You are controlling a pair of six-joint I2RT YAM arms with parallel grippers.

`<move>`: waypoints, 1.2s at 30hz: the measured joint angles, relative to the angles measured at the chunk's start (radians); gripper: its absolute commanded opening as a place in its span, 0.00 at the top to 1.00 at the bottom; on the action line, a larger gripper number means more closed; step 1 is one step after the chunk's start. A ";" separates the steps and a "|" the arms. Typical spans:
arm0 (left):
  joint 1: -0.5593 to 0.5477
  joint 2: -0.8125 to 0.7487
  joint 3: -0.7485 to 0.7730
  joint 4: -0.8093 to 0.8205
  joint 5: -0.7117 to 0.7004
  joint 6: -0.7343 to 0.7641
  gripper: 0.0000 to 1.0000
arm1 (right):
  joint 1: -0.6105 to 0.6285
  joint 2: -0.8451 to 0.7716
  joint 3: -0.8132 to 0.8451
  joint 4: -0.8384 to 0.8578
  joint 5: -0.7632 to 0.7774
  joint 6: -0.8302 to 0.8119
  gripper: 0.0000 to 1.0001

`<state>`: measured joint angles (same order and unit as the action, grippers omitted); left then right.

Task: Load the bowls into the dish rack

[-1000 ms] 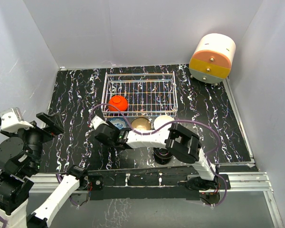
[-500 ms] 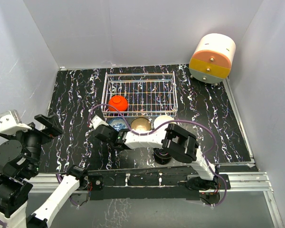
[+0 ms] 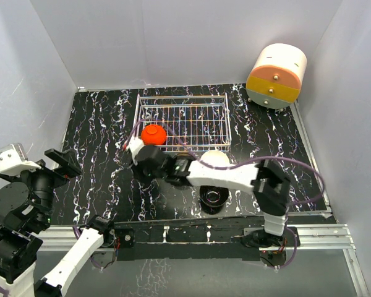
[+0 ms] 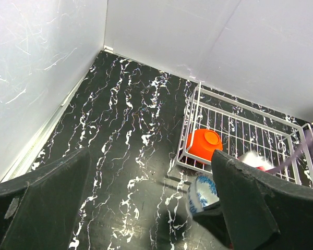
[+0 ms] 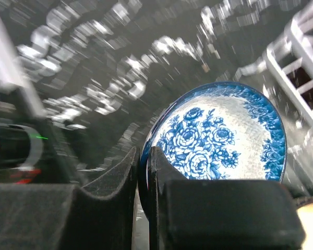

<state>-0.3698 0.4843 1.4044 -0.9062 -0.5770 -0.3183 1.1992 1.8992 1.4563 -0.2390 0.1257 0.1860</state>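
My right gripper [image 5: 143,172] is shut on the rim of the blue-and-white bowl [image 5: 219,135] and holds it tilted on edge above the table. It hangs just off the near-left corner of the white wire dish rack [image 3: 191,117]. The bowl also shows in the left wrist view [image 4: 201,191]. The red bowl [image 3: 153,134] lies upside down in the rack's near-left corner. The white bowl [image 3: 215,158] and the black bowl [image 3: 212,197] sit on the table in front of the rack. The tan bowl is hidden under my right arm. My left gripper [image 3: 57,161] is open and empty at the far left.
A cream-and-orange round drawer unit [image 3: 276,75] stands at the back right. White walls close the table at the back and both sides. My right arm [image 3: 235,176] stretches across the table in front of the rack, trailing a purple cable.
My right gripper has lifted the blue-and-white bowl off the table and tipped it on edge. The arm's elbow has swung right and the forearm now covers the tan bowl. The left arm has barely moved.
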 measured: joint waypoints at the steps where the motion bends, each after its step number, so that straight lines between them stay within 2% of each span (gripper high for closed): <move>1: 0.000 0.000 0.000 0.000 0.000 0.000 0.03 | -0.011 -0.036 -0.002 0.011 -0.051 0.021 0.92; 4: 0.000 0.000 0.000 0.000 0.000 0.000 0.03 | -0.084 -0.167 -0.003 0.099 -0.232 0.115 0.92; 9: 0.000 0.000 0.000 -0.002 -0.001 0.000 0.03 | -0.251 -0.286 -0.004 0.291 -0.412 0.277 0.92; 13: 0.000 0.000 0.002 -0.016 -0.005 0.000 0.03 | -0.390 -0.274 -0.019 0.449 -0.512 0.430 0.92; 17: 0.000 0.000 0.018 -0.029 -0.008 0.000 0.03 | -0.520 -0.150 -0.032 0.658 -0.597 0.617 0.92; 21: 0.000 0.000 0.059 -0.048 -0.015 0.001 0.03 | -0.591 0.008 -0.032 0.750 -0.585 0.726 0.92; 25: 0.000 -0.002 0.098 -0.059 -0.030 0.002 0.03 | -0.604 0.119 -0.032 0.778 -0.542 0.798 0.92; 36: 0.000 -0.014 0.108 -0.076 -0.037 0.005 0.03 | -0.629 0.190 -0.066 0.956 -0.428 0.913 0.92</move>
<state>-0.3698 0.4702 1.5127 -0.9817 -0.6144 -0.3138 0.5701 2.0892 1.3907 0.7170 -0.3019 1.0992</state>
